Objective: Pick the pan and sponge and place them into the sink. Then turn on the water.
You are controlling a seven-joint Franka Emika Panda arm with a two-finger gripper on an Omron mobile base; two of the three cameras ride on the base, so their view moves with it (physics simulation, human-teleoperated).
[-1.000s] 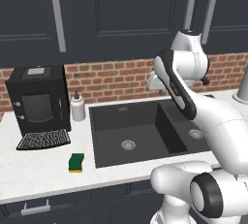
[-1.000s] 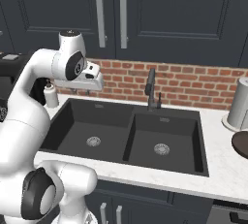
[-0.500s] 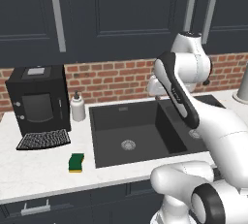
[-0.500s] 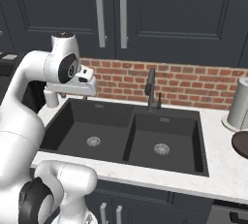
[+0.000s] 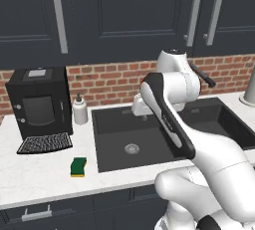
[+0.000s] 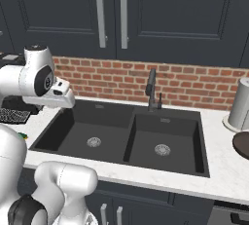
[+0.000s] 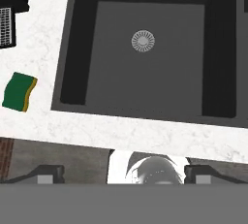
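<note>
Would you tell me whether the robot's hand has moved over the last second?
Yes. In the left base view the hand has swung left above the left basin of the sink, toward the sponge.

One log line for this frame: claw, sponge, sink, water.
claw: over left basin, empty | green-and-yellow rectangular sponge: on counter left of sink | matte black double-basin sink: both basins empty | water: off

Bare counter point(image 5: 45, 174) surrounds the sponge point(image 5: 78, 167); soap dispenser point(image 5: 80, 110) stands well behind.
</note>
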